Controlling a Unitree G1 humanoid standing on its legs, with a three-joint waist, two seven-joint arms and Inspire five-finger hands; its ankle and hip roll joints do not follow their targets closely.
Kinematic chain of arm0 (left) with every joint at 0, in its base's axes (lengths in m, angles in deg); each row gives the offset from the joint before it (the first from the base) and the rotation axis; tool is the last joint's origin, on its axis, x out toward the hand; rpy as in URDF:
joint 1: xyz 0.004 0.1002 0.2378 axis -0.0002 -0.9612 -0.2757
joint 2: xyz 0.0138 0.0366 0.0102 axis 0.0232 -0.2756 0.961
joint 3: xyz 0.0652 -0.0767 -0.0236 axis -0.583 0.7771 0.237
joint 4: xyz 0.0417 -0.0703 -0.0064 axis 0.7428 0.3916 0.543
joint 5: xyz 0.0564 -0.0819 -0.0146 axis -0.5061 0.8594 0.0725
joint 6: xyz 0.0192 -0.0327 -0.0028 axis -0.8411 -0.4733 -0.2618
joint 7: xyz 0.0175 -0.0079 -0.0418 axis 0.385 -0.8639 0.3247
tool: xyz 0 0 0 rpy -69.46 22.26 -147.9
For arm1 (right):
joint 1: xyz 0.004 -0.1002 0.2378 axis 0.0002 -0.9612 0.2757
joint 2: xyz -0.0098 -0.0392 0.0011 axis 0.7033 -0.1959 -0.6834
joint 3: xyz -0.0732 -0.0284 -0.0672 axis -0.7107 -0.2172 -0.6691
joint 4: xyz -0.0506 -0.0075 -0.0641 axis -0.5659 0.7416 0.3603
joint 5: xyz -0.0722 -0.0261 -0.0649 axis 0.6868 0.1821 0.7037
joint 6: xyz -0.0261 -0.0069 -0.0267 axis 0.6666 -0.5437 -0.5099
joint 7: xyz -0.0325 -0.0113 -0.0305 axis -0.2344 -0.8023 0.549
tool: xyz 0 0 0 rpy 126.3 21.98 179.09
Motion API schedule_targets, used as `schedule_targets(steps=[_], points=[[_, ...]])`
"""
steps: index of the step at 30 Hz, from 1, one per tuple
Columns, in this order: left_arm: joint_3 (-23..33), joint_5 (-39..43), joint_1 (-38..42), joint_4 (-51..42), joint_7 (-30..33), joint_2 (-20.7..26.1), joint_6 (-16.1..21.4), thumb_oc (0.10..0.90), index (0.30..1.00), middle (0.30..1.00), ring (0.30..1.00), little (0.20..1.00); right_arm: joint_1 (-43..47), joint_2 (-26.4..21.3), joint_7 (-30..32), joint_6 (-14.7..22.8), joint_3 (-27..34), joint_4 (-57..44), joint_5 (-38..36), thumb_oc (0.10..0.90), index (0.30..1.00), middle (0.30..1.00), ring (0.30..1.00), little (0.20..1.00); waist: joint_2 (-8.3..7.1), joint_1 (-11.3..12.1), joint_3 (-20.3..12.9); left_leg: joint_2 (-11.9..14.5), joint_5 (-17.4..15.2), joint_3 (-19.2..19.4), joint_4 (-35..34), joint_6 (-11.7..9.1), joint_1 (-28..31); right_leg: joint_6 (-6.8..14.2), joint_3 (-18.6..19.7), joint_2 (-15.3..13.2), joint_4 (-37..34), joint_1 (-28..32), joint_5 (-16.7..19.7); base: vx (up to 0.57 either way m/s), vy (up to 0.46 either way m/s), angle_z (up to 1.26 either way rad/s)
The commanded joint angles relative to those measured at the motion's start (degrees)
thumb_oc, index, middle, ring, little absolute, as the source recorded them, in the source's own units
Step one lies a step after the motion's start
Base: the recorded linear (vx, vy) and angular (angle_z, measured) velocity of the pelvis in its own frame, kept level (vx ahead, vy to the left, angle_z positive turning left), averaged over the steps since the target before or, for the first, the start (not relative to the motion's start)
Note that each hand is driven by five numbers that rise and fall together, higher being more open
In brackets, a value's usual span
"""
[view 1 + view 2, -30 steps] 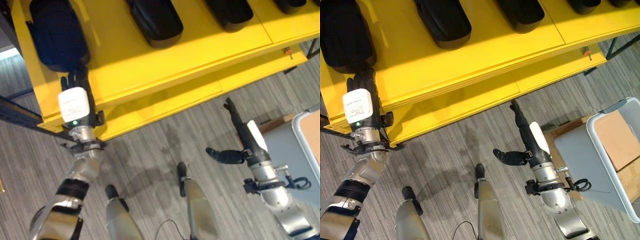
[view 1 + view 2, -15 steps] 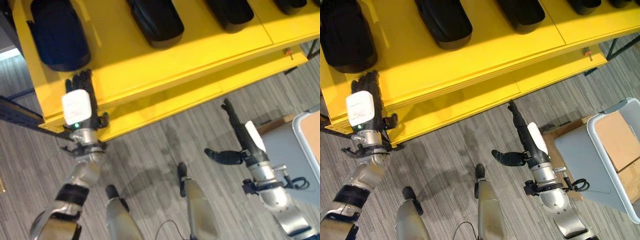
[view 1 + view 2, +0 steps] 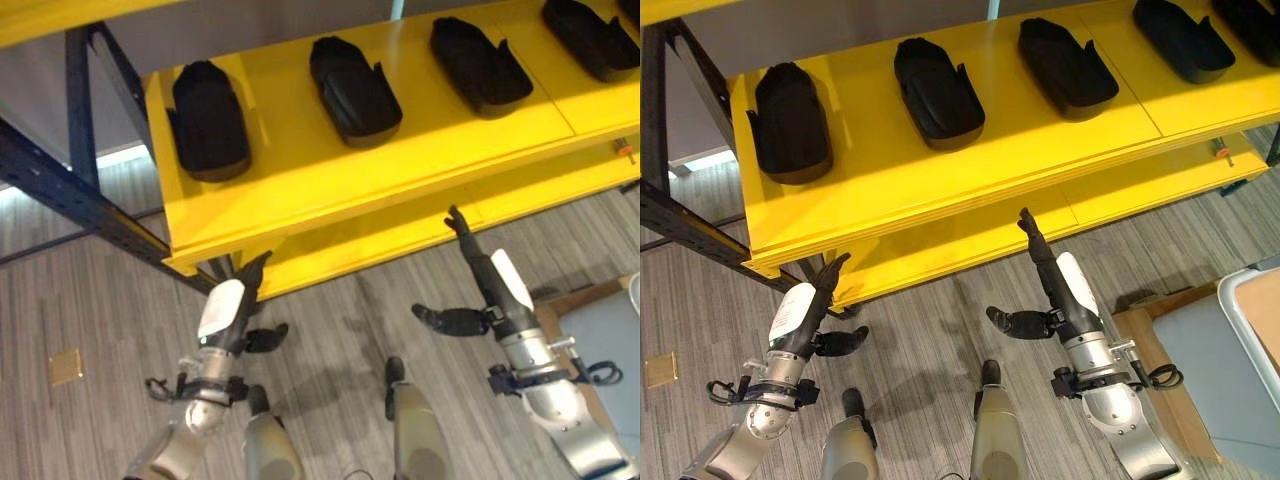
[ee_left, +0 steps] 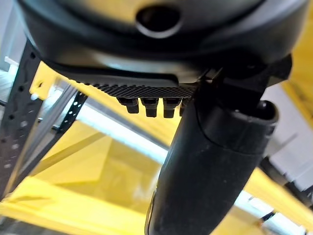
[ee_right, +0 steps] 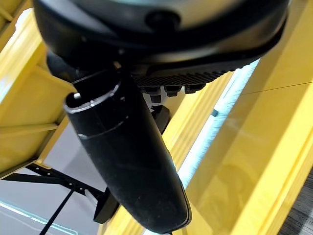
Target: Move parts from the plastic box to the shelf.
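Note:
Several black moulded parts lie in a row on the yellow shelf point(image 3: 300, 190); the leftmost part point(image 3: 210, 120) is nearest my left hand, and another part point(image 3: 355, 78) lies beside it. My left hand point(image 3: 232, 305) hangs in front of the shelf's front edge, fingers straight, holding nothing. The left wrist view has its thumb point(image 4: 210, 161) clear of the shelf. My right hand point(image 3: 1050, 265) is open and empty too, fingers pointing up at the lower shelf's edge, thumb point(image 5: 127, 161) spread. The grey plastic box point(image 3: 1240, 300) stands at the far right on the floor.
A dark perforated upright point(image 3: 75, 190) carries the shelf at the left. A lower yellow shelf point(image 3: 970, 240) runs under the top one. Cardboard point(image 3: 1145, 330) lies beside the box. A small brass plate point(image 3: 66, 366) is set in the grey carpet.
The camera has tilted up, showing more of the shelf. My left hand has drawn back off the shelf from beside the leftmost part. The right hand has barely moved.

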Motion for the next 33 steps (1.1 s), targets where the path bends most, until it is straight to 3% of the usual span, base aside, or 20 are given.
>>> schedule_targets(steps=[1, 7, 9, 17, 26, 30, 33], points=[[2.7, 0.6, 2.5, -5.1, 1.5, 3.2, 6.1, 0.9, 1.0, 1.0, 1.0, 1.0, 0.9, -0.3, 1.3, 5.0, 5.2, -7.7, 0.0, 0.9, 1.0, 1.0, 1.0, 1.0, -1.69, -0.9, -7.9, -1.7, 7.4, -1.8, -4.3, 1.8, -2.0, 0.8, 0.2, 0.4, -1.1, 2.1, 1.7, 0.03, 0.013, 0.17], [6.1, 0.2, 0.7, -6.7, 1.8, 2.6, 6.2, 0.9, 1.0, 1.0, 1.0, 1.0, -0.4, 0.3, 0.4, 4.5, 6.4, -7.7, -0.4, 0.9, 1.0, 1.0, 1.0, 1.0, -0.82, -1.1, -11.9, -1.7, 8.2, -0.5, -7.6, 1.9, 1.5, 1.4, -0.5, -0.1, -3.9, 5.1, 1.7, 0.05, 0.004, 0.02], [7.8, -1.5, 1.2, -5.5, 2.0, 1.7, 5.0, 0.9, 1.0, 1.0, 1.0, 1.0, -0.8, 0.8, -0.5, 3.5, 6.9, -7.4, -0.4, 0.9, 1.0, 1.0, 1.0, 1.0, -0.63, -1.4, -14.3, -1.9, 8.0, 0.4, -8.8, 2.0, 3.3, 1.7, -0.5, -0.3, -5.5, 6.8, 1.7, 0.09, 0.005, -0.04], [10.4, -6.6, 5.0, 0.5, 3.7, 0.0, 0.6, 0.9, 1.0, 1.0, 1.0, 1.0, -1.3, 2.2, -2.1, 1.4, 7.0, -6.6, 0.2, 0.9, 1.0, 1.0, 1.0, 1.0, -0.78, -2.0, -17.3, -2.0, 7.6, 2.0, -9.5, 2.1, 5.7, 1.9, -0.1, -0.5, -6.6, 8.3, 1.7, 0.06, 0.001, -0.05], [8.3, -11.4, 14.8, 13.5, 6.7, -1.5, -5.5, 0.9, 1.0, 1.0, 1.0, 1.0, 0.4, 2.5, -2.8, 0.5, 5.5, -5.8, -0.1, 0.9, 1.0, 1.0, 1.0, 1.0, -1.14, -3.3, -17.0, -1.4, 7.6, 3.0, -8.2, 1.7, 4.8, 1.9, 1.6, 0.2, -4.9, 5.8, 2.0, 0.0, 0.003, -0.1], [5.3, -13.4, 22.2, 21.8, 8.2, -0.6, -8.1, 0.9, 1.0, 1.0, 1.0, 1.0, 1.5, 1.4, -2.5, 1.2, 4.9, -6.1, -0.6, 0.9, 1.0, 1.0, 1.0, 1.0, -1.41, -4.2, -14.3, -0.7, 7.3, 3.1, -5.4, 1.5, 1.9, 1.5, 3.1, 1.0, -2.6, 2.4, 2.1, -0.07, 0.013, -0.19], [4.6, -13.5, 24.6, 23.1, 8.8, 0.0, -8.8, 0.9, 1.0, 1.0, 1.0, 1.0, 1.7, 0.9, -2.2, 1.5, 4.8, -6.3, -0.4, 0.9, 1.0, 1.0, 1.0, 1.0, -1.48, -4.6, -13.3, -0.4, 7.3, 2.9, -4.4, 1.4, 0.9, 1.4, 3.4, 1.0, -1.8, 1.5, 2.2, -0.03, 0.003, -0.05]])
